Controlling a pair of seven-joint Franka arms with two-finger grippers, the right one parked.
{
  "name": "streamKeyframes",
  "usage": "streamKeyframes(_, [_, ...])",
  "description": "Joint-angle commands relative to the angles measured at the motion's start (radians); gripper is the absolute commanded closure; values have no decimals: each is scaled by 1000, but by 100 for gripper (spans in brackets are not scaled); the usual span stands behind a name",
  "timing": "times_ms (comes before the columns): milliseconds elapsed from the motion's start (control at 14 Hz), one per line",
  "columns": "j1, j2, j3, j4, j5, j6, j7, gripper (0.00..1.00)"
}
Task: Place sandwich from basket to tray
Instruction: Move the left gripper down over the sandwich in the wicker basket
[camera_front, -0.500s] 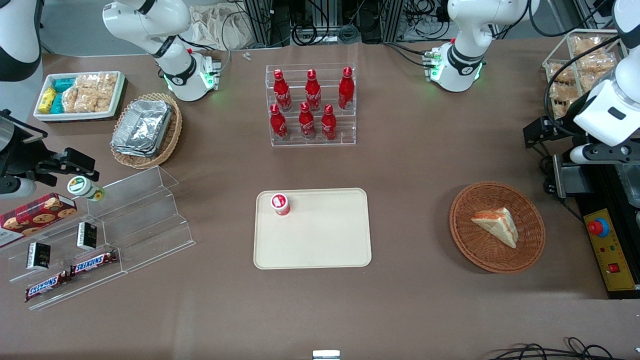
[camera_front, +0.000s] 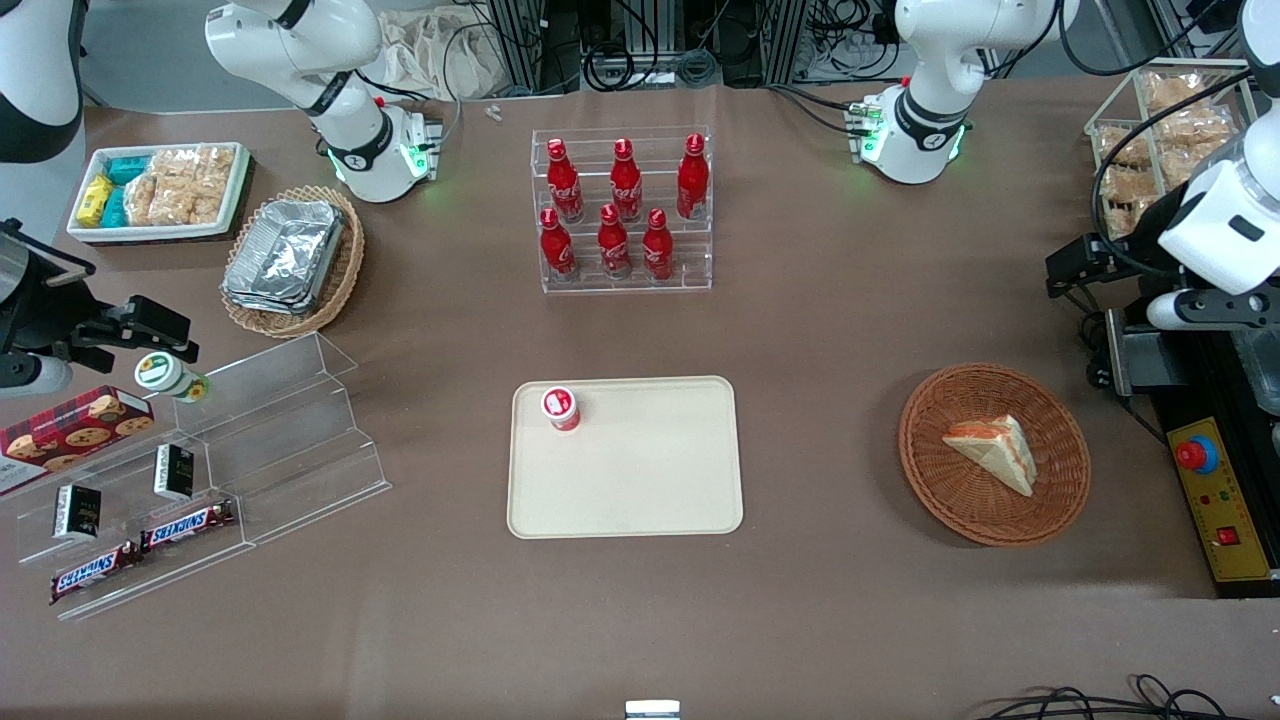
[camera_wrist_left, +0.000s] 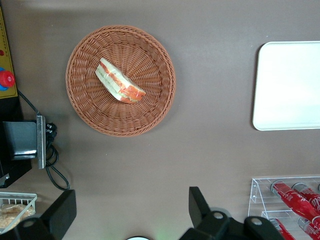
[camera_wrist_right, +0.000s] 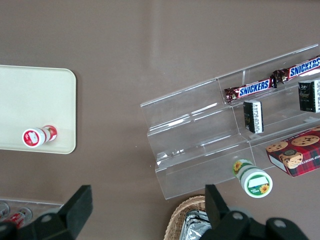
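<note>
**Wide claw above the bench, sandwich in its basket**

The left arm's claw (camera_wrist_left: 130, 210) hangs high over the brown bench (camera_front: 820, 330), its two dark fingers (camera_wrist_left: 199, 205) spread wide with nothing between them. In the front view the arm's white wrist and dark camera bracket show at the working arm's end of the bench, with a dark finger of the claw jutting out beside them.

Closest to the claw among the task's things is the round reddish-brown basket (camera_front: 940, 490), lying nearer to the front camera than the wrist. The sandwich (camera_front: 995, 452) rests inside it, a pale wedge with orange-red and green filling along one edge, well apart from the fingers.

Farther out, toward the parked arm's end, lies the cream tray (camera_front: 650, 480), flat on the bench and well apart from the basket. A small red cup with a white lid (camera_front: 561, 407) stands upright near one corner of it.

The clear rack of red bottles (camera_front: 622, 212) stands farther from the front camera than the tray.
</note>
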Motion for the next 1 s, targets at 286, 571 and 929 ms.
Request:
streamKeyframes(286, [-5, 127, 129, -44, -70, 28, -269, 0])
streamKeyframes(571, [32, 156, 132, -285, -64, 365, -399, 0])
streamKeyframes(929, [25, 311, 129, -324, -61, 574, -631, 0])
